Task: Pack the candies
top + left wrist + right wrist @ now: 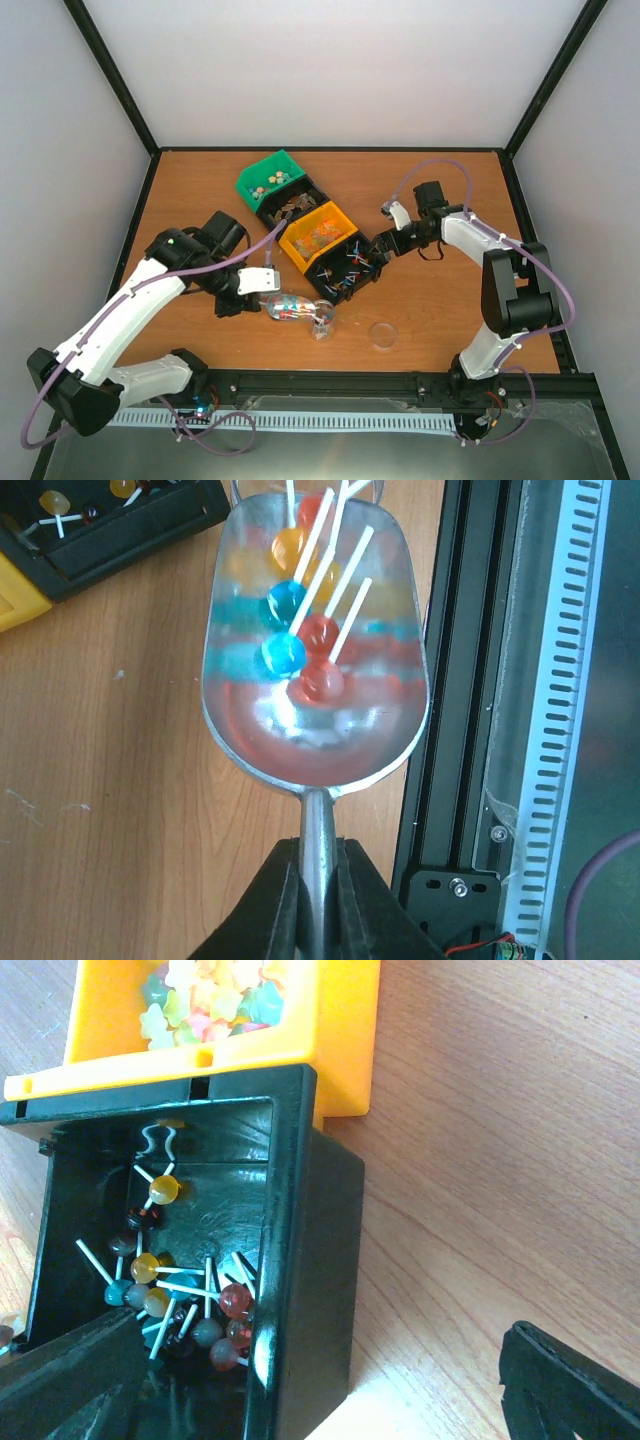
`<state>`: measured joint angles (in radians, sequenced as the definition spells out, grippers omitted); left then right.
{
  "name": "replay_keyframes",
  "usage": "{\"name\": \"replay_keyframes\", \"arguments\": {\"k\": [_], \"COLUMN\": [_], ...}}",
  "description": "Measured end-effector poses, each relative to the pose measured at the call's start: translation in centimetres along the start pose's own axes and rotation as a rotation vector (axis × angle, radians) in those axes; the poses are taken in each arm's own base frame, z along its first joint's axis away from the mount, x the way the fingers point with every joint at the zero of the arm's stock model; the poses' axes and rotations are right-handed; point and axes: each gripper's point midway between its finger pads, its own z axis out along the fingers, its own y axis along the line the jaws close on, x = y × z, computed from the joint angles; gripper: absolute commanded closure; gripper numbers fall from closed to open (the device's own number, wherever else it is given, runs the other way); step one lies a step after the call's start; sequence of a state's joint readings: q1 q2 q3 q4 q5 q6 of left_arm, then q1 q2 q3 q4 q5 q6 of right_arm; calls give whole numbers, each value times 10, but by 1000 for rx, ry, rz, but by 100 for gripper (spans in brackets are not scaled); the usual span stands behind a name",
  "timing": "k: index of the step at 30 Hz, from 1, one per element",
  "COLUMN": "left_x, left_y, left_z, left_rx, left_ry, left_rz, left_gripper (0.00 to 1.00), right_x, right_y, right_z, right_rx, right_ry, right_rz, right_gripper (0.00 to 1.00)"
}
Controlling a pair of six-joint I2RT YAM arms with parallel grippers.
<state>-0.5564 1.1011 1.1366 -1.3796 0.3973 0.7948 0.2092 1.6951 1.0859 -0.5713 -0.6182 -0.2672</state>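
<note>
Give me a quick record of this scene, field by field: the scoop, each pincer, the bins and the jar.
scoop: metal, holding several lollipops, red, blue and orange
left pincer: shut on the scoop's handle
right pincer: open, straddling a wall of the black bin
black bin: more lollipops inside
yellow bin: pastel candies inside, set against the black bin
jar: clear, just past the scoop's mouth

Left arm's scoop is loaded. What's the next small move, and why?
Probably tilt the scoop tip-down. The left gripper is shut on its handle, several lollipops lie in the bowl, and its tip seems to sit at the clear jar, so they should slide in.
</note>
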Motion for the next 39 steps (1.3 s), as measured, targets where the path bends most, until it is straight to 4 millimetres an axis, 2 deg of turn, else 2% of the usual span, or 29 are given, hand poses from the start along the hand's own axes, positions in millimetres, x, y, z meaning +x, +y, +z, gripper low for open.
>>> {"name": "replay_keyframes", "arguments": {"k": [12,23,33,39], "left_x": [-8,-12,-19,-17], "left_y": [4,-5,-2,-1], "left_z": [-11,-12,-16,-17], "left_rx": [6,26,19,18], "left_ry": [50,112,135,161], "left_rz": [10,62,51,49], "left_gripper": [99,99,99,99], "right_x": [0,0,0,0], "right_y": [-1,-1,-1,-1], "right_z": [-1,-1,-1,-1], "right_rx": [-4,-3,-3,-3], "right_ry": [-4,-4,-4,-4], "right_rz": [2,0,0,0], "right_gripper": [4,5,5,5]}}
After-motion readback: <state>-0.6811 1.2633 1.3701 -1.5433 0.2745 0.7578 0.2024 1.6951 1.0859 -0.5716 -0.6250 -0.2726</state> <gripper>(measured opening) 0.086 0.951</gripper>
